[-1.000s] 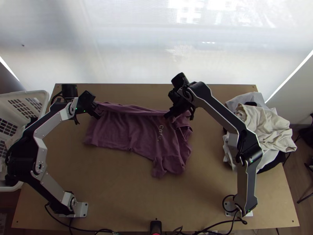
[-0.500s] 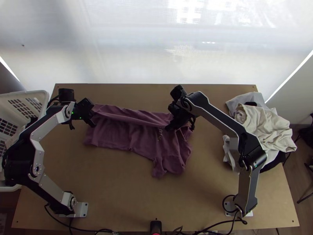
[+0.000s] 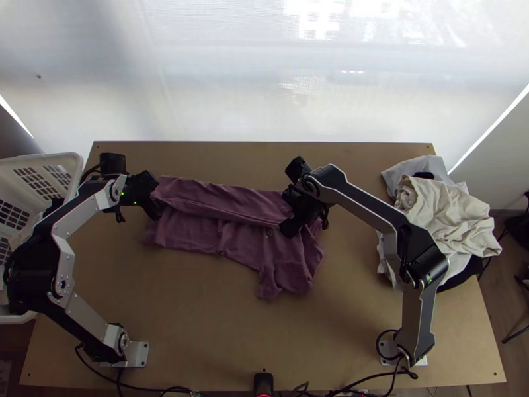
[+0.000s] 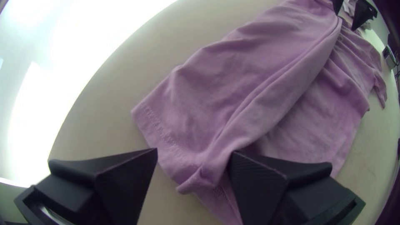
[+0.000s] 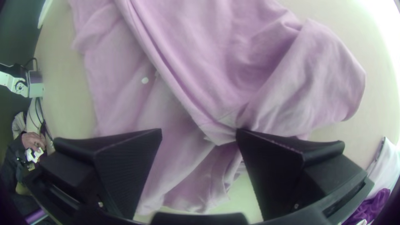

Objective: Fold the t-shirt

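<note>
"Holdings?"
"Wooden table [image 3: 198, 324], one; mid-table, purple t-shirt [image 3: 241, 243], far side folded lengthwise. Left gripper [image 4: 194, 151], right gripper [image 5: 199, 130]: jaws spread, near the fold's ends."
"Stage?"
"First long fold, seemingly laid. Next: lift both clear, then take the near side."

Bright light [image 3: 319, 25] patches the pale screen [image 3: 218, 99] beyond the table [image 3: 198, 317], above dark floor [image 3: 500, 294].
</note>
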Motion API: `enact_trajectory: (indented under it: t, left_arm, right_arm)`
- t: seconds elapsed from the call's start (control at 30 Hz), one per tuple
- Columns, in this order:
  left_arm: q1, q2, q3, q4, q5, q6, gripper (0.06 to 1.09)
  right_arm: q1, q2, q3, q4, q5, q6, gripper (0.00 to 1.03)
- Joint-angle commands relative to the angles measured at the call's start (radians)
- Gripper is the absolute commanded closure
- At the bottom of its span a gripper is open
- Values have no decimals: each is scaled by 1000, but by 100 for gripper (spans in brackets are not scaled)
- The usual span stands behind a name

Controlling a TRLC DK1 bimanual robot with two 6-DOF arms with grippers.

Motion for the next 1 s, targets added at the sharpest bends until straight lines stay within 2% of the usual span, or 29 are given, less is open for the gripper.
enact_trajectory:
  t: [0.0,0.1,0.27,0.37,0.5,0.57,0.7,0.83,0.97]
  left_arm:
    - [2,-23,0,3,-1,-15,10]
    - [44,-33,66,-3,-1,-49,10]
    - [116,-92,116,-86,4,-55,10]
    - [126,-175,72,-242,42,30,11]
    - [163,-253,-74,-253,42,160,11]
    - [177,-290,-117,-270,42,188,11]
    - [154,-386,-169,-434,51,238,11]
    - [122,-475,-310,-393,51,316,11]
    - [79,-543,-347,-391,54,315,11]
  right_arm:
    - [3,-40,-3,-14,6,-17,5]
    - [-5,-95,-3,-14,57,-12,5]
    - [-28,-196,-42,-28,66,1,5]
    - [-4,-270,-111,-83,68,3,5]
    - [23,-333,-223,-82,82,3,5]
    - [35,-353,-269,-85,80,14,5]
    - [121,-410,-357,-83,80,40,5]
    - [185,-436,-409,-77,80,44,5]
    - [240,-442,-411,-88,77,44,5]
